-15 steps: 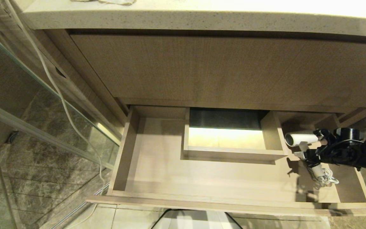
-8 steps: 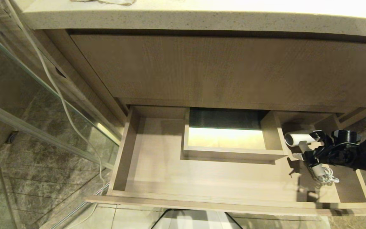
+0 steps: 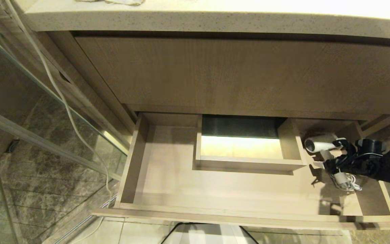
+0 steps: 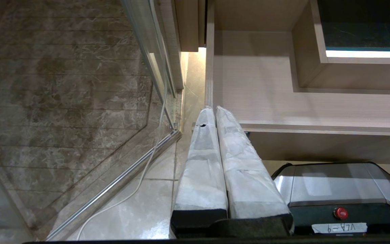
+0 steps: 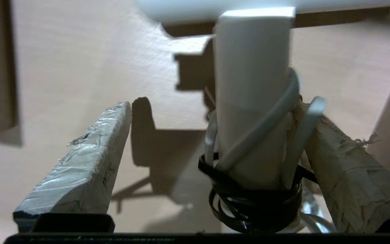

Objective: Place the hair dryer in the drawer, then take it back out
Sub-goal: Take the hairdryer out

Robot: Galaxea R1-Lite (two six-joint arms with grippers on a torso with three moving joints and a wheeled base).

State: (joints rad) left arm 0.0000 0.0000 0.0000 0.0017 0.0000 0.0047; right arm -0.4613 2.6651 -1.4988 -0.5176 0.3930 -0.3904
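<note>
While the drawer [image 3: 215, 189] stands pulled out, the head view shows the dryer [image 3: 320, 145] at its right end, barrel tilted slightly more than a second ago. The right gripper [image 3: 333, 159] hides most of the handle. Left wrist view: left gripper [image 4: 215, 112] closed, parked beside the drawer front. Right wrist view: right gripper [image 5: 215, 112] spread wide; the handle and cord [image 5: 276, 112] lean against one finger [image 5: 344, 169], barrel cut off.

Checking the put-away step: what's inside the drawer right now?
The hair dryer lies at the drawer's right end, the open right gripper around its handle. The arm hides the floor beyond.
</note>
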